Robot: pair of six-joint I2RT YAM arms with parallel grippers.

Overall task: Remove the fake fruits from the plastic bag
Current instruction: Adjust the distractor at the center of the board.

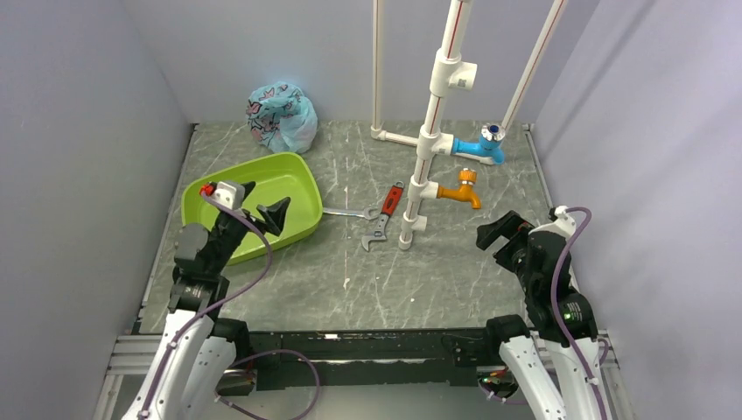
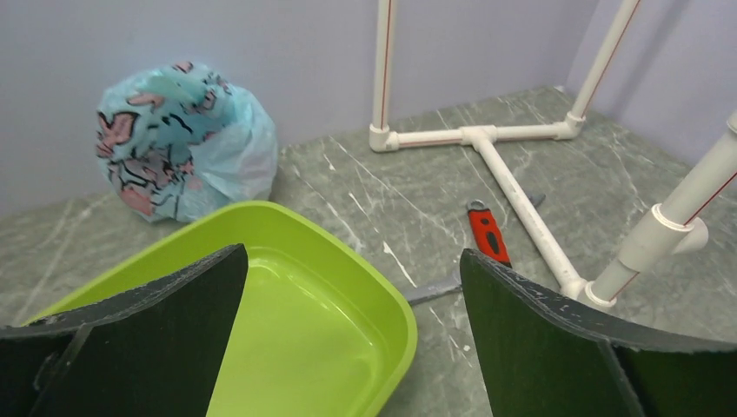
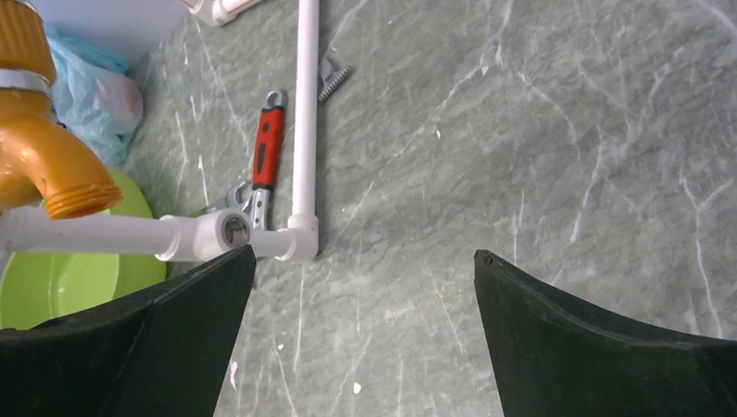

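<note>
Left gripper point(image 2: 352, 261), wide and empty, with bag point(image 2: 178, 143) ahead-left past the tub point(image 2: 330, 295), fruits unseen; it should clear the tub rim and pinch loose plastic; right gripper point(image 3: 365, 256) equally wide

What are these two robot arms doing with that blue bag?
Nothing is being handled yet. The crinkly light-blue plastic bag with pink butterfly prints sits bunched up at the far end of the grey table, untouched, and no fruit shows. The left gripper hangs open above the lime-green plastic tub, well short of the bag. The right gripper is open too, over bare tabletop beside the white pipe frame with its orange tap.
</note>
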